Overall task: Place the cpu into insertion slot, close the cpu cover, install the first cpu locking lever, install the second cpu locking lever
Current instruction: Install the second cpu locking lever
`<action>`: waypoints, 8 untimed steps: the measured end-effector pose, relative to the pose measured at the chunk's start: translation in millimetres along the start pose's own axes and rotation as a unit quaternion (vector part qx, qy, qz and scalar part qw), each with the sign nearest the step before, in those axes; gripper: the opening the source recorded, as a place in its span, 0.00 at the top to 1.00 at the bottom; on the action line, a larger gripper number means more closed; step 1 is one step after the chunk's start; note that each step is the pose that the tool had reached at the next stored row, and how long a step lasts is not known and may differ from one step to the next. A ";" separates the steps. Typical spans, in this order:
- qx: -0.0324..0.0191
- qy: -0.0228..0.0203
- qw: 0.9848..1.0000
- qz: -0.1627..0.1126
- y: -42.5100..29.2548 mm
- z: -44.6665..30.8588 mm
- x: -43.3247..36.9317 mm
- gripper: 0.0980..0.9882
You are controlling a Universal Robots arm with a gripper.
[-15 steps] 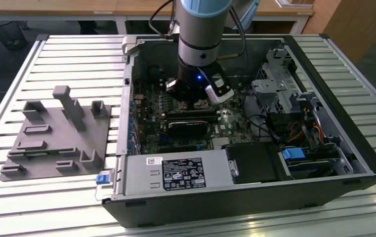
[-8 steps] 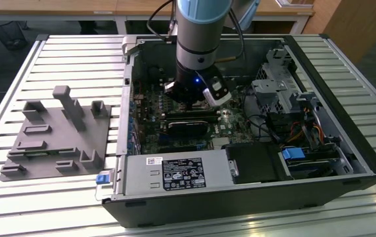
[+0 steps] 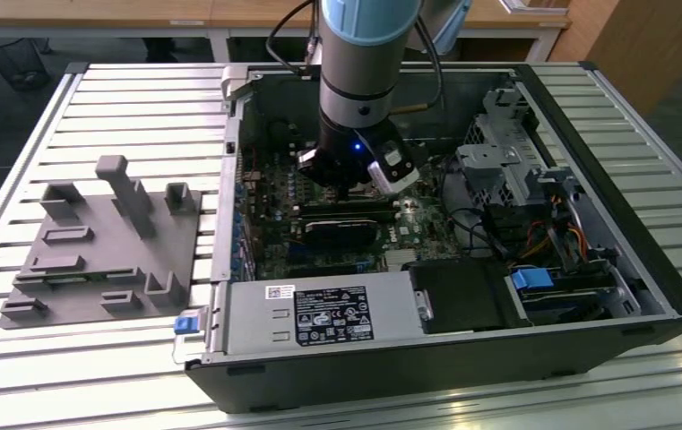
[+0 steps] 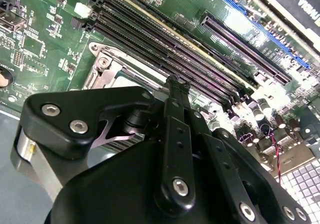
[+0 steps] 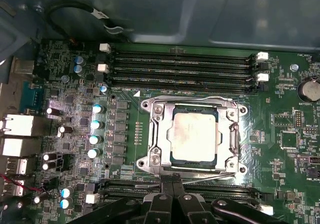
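The gripper [image 5: 172, 190] hangs low inside the open computer case [image 3: 627, 296], just above the motherboard [image 5: 295, 149]. In the first wrist view its two black fingers [image 5: 165, 204] stand pressed side by side with no gap and nothing between them, so it is closed and holds nothing. Their tips sit at the edge of the cpu cover [image 5: 155, 134], at the side of the socket that faces the nearer bank of memory slots [image 5: 130, 188].

The cpu [image 5: 192, 136] lies flat in the insertion slot [image 5: 172, 159], its pale metal top showing through the square cut-out of the cover. The cover lies down over the socket, framing the chip on all sides. Thin metal levers [image 5: 235, 134] run along the frame's edges; whether they are latched cannot be told.

On the socket's far side from the gripper lie four more long memory slots [image 5: 180, 67]. A row of capacitors [image 5: 95, 129] stands just beside the socket.

In the exterior view the arm [image 3: 365, 63] reaches straight down into the case, the gripper [image 3: 343, 190] near the board's middle. A grey fixture [image 3: 101, 251] lies on the slatted table [image 3: 101, 107] close beside the case, at the exterior view's left.
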State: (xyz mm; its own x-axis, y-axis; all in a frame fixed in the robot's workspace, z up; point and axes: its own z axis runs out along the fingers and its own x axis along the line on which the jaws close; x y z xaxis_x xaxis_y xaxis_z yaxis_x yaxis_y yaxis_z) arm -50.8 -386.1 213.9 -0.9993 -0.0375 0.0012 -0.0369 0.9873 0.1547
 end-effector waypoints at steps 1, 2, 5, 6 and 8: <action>0.000 0.000 1.000 0.000 0.0 0.0 0.0 0.99; 0.000 0.000 1.000 0.000 0.0 0.0 0.0 0.99; 0.000 0.000 1.000 0.000 -0.1 0.0 0.0 0.99; -0.001 0.000 1.000 0.000 -0.4 0.1 0.0 0.99; -0.006 0.000 1.000 0.000 -1.5 0.6 0.0 0.99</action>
State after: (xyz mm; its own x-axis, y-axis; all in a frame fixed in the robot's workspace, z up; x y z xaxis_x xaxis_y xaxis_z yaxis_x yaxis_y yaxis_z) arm -50.8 -387.5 213.1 -0.9993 -0.0377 0.0007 -0.0370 0.9854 0.1661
